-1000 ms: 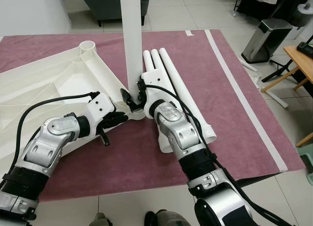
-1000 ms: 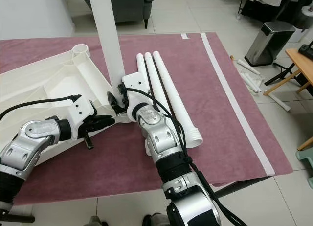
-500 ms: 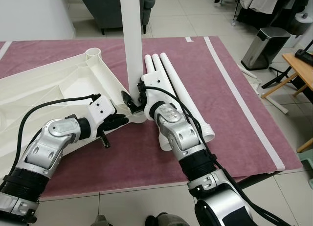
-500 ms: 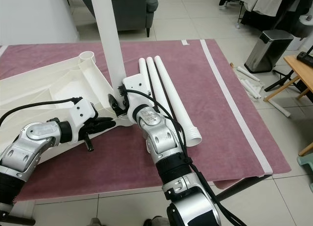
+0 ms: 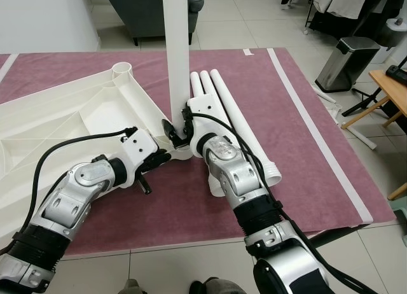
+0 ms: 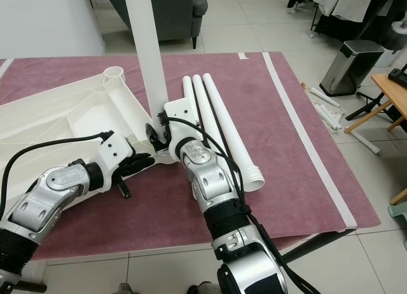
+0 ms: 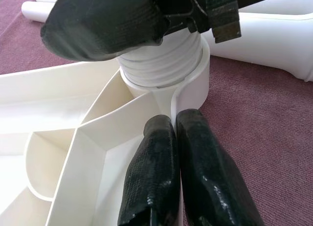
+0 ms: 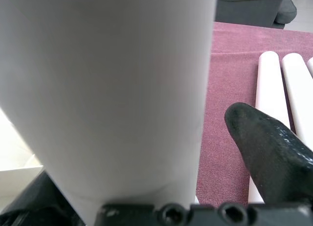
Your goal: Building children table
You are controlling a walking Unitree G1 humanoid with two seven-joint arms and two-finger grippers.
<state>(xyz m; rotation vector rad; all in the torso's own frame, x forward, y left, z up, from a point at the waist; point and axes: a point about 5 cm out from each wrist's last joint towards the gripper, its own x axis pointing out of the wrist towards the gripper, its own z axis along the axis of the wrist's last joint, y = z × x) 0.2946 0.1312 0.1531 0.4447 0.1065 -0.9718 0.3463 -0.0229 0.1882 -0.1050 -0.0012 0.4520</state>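
Left eye view: an upturned white plastic tabletop (image 5: 70, 125) lies on a maroon rug (image 5: 267, 97), with one white table leg (image 5: 176, 52) standing upright in the corner socket (image 7: 188, 84) at the tabletop's 3 o'clock corner. The right claw (image 5: 179, 130) is clamped around the base of that upright leg, one black finger (image 8: 266, 147) curling round the tube's side in the right wrist view. The left claw (image 5: 157, 160) sits at 8 o'clock from the socket, its two fingers closed on the tabletop's rim beside the socket, gripping it; the left wrist view shows the leg's threaded end seated in the socket ring. Three spare legs (image 5: 222, 100) lie side by side on the rug just beyond the right arm, toward 1 o'clock. A second, open socket (image 5: 121, 69) marks the tabletop's far corner at 12 o'clock. A grey pedal bin (image 5: 346, 58) stands on the tiled floor (image 5: 381, 147) at 2 o'clock.
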